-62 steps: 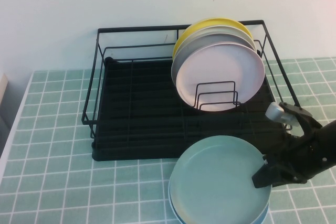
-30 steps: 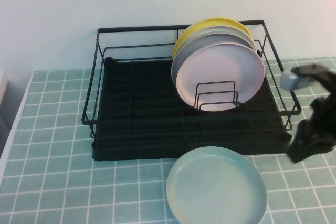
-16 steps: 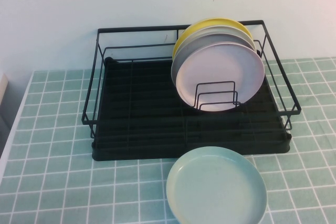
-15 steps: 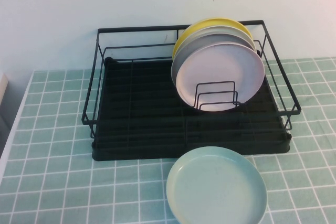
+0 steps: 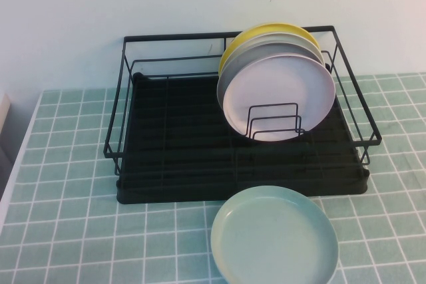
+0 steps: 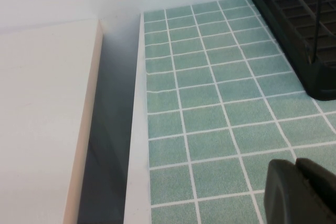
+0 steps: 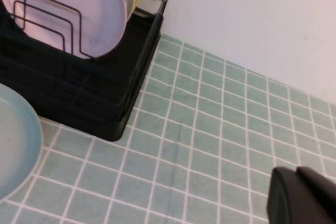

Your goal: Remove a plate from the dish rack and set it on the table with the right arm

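The mint-green plate (image 5: 274,235) lies flat on the tiled table (image 5: 66,231), just in front of the black dish rack (image 5: 180,144); its edge also shows in the right wrist view (image 7: 16,145). A pale pink plate (image 5: 279,91), a grey one and a yellow one (image 5: 266,31) stand upright in the rack. Neither arm shows in the high view. My right gripper (image 7: 296,174) is shut and empty, over bare tiles to the right of the rack (image 7: 105,103). My left gripper (image 6: 296,166) is shut and empty, over tiles left of the rack (image 6: 304,35).
A white wall runs behind the table. In the left wrist view the table's left edge (image 6: 137,129) drops into a dark gap beside a cream surface (image 6: 42,119). Tiles lie bare on both sides of the rack.
The right arm let go of the mint-green plate, drew back to the right and left the high view. The plate has stayed flat in front of the rack.
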`<state>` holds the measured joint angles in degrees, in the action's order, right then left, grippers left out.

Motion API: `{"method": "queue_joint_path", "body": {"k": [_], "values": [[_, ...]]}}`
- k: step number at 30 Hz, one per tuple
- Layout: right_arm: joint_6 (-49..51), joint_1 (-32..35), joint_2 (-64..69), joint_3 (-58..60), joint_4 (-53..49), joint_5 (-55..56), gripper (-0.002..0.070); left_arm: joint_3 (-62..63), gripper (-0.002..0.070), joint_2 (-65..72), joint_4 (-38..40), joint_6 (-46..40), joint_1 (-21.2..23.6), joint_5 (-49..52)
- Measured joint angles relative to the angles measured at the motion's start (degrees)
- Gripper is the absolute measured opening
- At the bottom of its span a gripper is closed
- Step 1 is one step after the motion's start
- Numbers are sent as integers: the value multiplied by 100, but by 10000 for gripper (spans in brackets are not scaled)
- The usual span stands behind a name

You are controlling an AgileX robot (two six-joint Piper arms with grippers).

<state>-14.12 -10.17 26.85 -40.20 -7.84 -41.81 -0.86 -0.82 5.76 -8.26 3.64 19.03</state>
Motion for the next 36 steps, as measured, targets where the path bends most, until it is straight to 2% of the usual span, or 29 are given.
{"method": "queue_joint_path", "body": {"k": [5, 14, 28, 36], "values": [[296, 0, -927, 1202, 385, 649, -1, 0, -3, 0, 0, 0, 0, 0], [391, 0, -1164, 2317, 548, 833, -1, 0, -3, 0, 0, 0, 0, 0], [413, 3, -1174, 3086, 622, 1300, -1, 0, -3, 0, 0, 0, 0, 0], [413, 505, -1665, 3419, 622, 1656, -1, 0, -3, 0, 0, 0, -8, 0]]}}
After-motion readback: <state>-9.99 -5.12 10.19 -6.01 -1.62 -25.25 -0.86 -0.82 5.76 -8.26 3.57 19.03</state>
